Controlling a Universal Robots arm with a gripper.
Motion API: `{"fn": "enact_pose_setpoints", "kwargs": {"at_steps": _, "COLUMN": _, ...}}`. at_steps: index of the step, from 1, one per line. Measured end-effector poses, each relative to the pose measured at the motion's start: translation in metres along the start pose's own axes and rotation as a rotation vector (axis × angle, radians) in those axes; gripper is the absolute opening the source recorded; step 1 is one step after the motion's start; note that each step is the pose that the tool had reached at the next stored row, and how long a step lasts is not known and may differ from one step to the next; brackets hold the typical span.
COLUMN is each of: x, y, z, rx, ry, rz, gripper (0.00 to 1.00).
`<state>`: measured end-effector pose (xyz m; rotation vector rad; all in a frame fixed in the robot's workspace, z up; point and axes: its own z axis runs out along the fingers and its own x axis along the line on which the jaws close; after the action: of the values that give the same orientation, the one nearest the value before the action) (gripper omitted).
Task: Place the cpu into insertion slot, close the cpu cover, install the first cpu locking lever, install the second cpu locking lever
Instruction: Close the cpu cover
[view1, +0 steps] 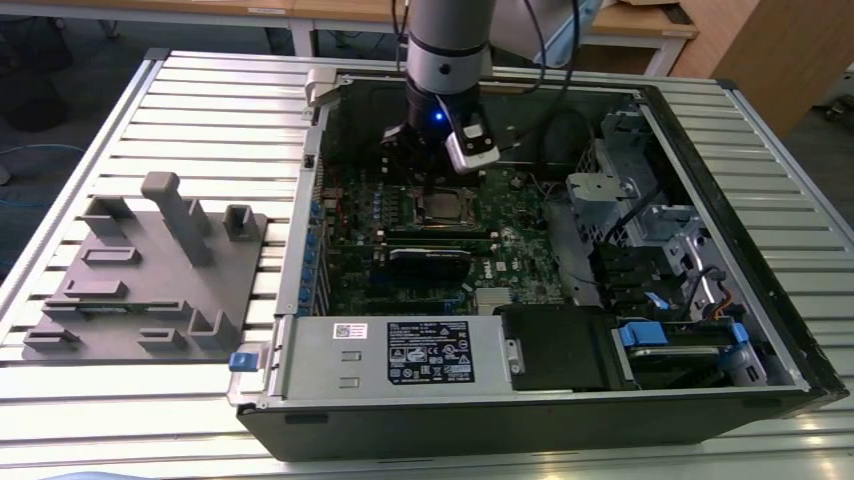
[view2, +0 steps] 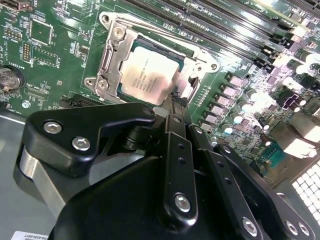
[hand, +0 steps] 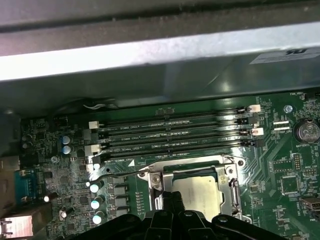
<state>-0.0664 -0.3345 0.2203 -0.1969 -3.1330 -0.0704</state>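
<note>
One flat, square, dull-silver cpu (view2: 149, 75) lies in the metal-rimmed insertion slot (view2: 107, 60), at six o'clock from the black gripper (view2: 178, 106) in the exterior view; jaws closed, empty.

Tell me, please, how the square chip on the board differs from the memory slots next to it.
The chip is a silver-grey square, while the memory slots are long, narrow and black. The chip is a single piece; the memory slots run as several parallel rows. The chip sits seated inside a metal frame, whereas the memory slots look empty. Both lie flat on the same green board.
</note>
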Motion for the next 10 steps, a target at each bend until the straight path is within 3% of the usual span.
{"fn": "enact_pose_setpoints", "kwargs": {"at_steps": 10, "x": 0.0091, "y": -0.0012, "z": 0.0026, "rx": 0.0000, "ry": 0.0000, "rz": 0.000, "gripper": 0.10}}
